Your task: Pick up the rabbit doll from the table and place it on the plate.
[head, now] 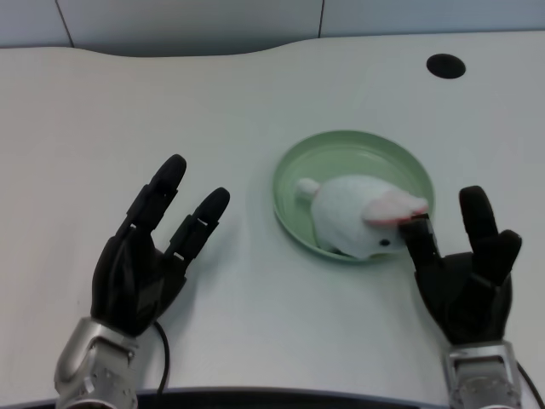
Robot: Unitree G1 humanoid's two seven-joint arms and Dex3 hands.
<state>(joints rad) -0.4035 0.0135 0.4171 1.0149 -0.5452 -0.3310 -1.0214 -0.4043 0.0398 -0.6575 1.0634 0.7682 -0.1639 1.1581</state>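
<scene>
Already the white rabbit doll [356, 223] lies on the green plate [351, 150], its pink ear toward the right hand [467, 274]. The left hand [145, 260] rests on the counter [128, 111], well apart from the plate, fingers spread, holding nothing.

Fuzzy plush rabbit doll [353, 223] on smooth, glossy plate [341, 153].

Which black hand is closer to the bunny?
The right hand. Its fingers reach the rabbit doll on the green plate, while the left hand rests apart on the table, holding nothing.
</scene>
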